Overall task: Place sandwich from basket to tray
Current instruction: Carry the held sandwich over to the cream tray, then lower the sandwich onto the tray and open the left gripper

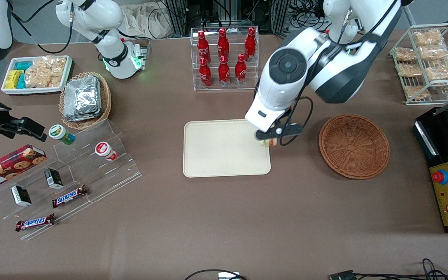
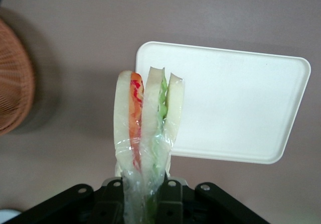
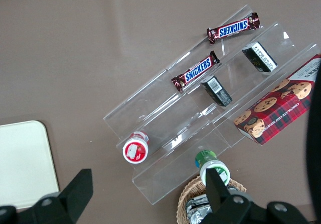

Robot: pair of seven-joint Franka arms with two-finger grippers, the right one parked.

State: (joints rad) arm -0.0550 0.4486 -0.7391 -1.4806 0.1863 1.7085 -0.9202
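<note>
The sandwich point(image 2: 148, 118) is out of the basket point(image 1: 354, 146) and rides in the gripper point(image 1: 269, 140), whose fingers point(image 2: 170, 196) are clenched on the gathered end of its clear wrap, so the wedge hangs downward with its pale bread slices and red-orange and green filling stripes showing edge-on. In the front view the gripper hangs at the edge of the tray point(image 1: 224, 149) that faces the basket, about over the tray's rim, with the brown desk point(image 1: 224, 217) between tray and basket. The reddish-brown wicker basket sits toward the working arm's end of the desk, and its woven bowl shows nothing inside. The cream tray carries nothing yet. So the pick-up and lift appear done, and the carry seems most of the way through. What is left, by my reading, is to bring the sandwich further in over the tray's flat middle, lower it until it rests on the surface, let go, and draw the arm clear. The sandwich appears to be above the tray, not touching it, though the height is hard to judge from these views. In the wrist view its tip overlaps the tray's near corner.
</note>
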